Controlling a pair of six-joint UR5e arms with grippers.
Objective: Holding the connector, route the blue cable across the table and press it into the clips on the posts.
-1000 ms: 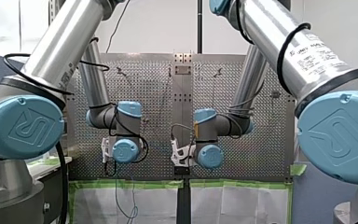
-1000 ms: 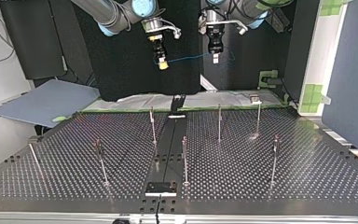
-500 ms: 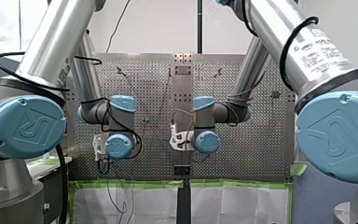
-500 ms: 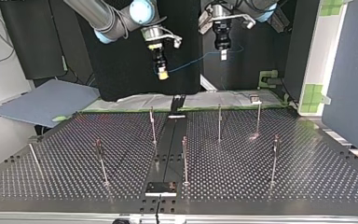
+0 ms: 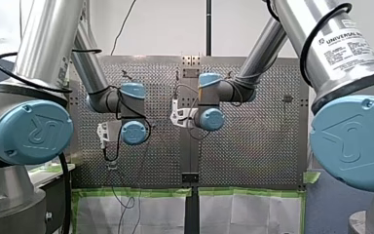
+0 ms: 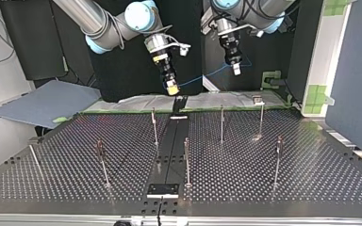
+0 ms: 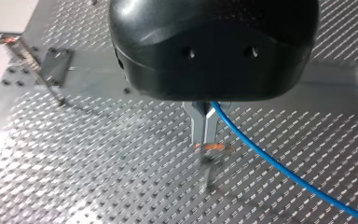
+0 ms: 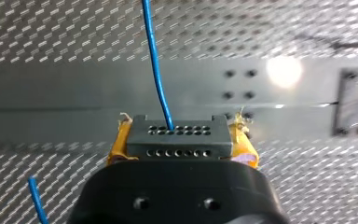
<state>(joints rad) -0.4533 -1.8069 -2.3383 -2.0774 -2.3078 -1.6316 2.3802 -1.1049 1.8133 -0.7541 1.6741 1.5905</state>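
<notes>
Right gripper [image 8: 181, 140] w/ yellow pads clamps dark grey perforated connector block [image 8: 186, 144]; thin blue cable [image 7: 270, 161] runs from it to left gripper [image 7: 204, 133], metal fingers pinched on it.

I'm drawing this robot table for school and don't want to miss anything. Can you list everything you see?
blue cable: one, blue, strung between the two end effectors
connector: one, dark grey, between yellow pads
posts: seven, thin metal, standing on the table, one tilted at the top view's left
table: one, dark perforated metal
plate: one, black, centre strip, top view's near edge
sheets: two, white, table's edge by the arms
tape: strips, green, edging the sheets
my right end effector: one, yellow pads, shut on the connector
my left end effector: one, black, metal fingers, shut on the cable
</notes>
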